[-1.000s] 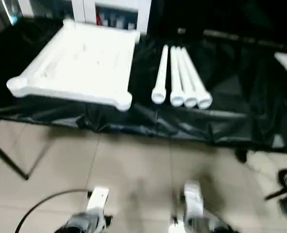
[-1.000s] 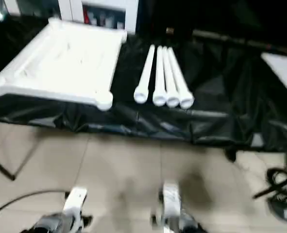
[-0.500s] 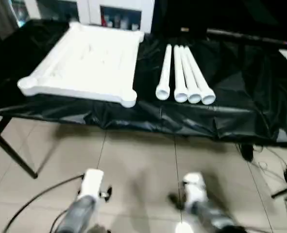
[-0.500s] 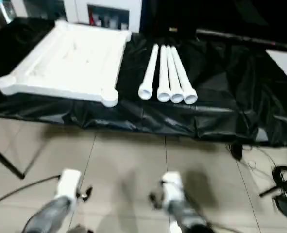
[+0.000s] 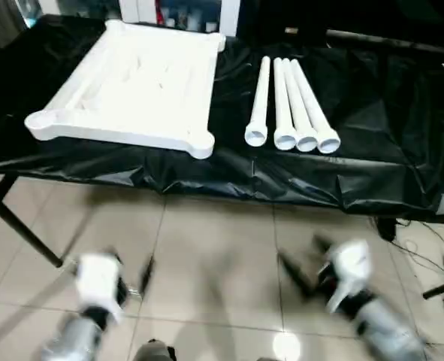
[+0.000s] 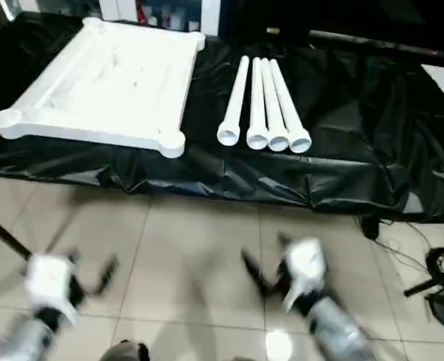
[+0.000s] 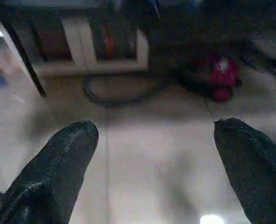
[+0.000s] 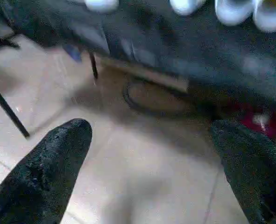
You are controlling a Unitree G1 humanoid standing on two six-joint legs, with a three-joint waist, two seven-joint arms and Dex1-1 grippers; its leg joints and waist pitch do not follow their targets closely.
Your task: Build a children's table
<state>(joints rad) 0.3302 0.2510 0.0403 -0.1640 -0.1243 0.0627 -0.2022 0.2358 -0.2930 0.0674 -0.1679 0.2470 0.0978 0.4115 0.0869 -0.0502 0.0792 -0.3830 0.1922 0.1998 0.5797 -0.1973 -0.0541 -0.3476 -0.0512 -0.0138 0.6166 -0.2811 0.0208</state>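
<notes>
Four long white tapered plastic tube legs [image 5: 291, 105] lie side by side on the black-draped work table [image 5: 387, 135], lengthwise straight ahead of the nearer, wide-open, empty right gripper [image 5: 304, 272], the large white rectangular plastic top [image 5: 135, 83] ahead of the equally wide-open left gripper [image 7: 156, 154].

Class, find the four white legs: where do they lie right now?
In the left eye view, the four legs lie side by side on the black-draped table, just right of the white tabletop, open ends toward the near edge.
</notes>
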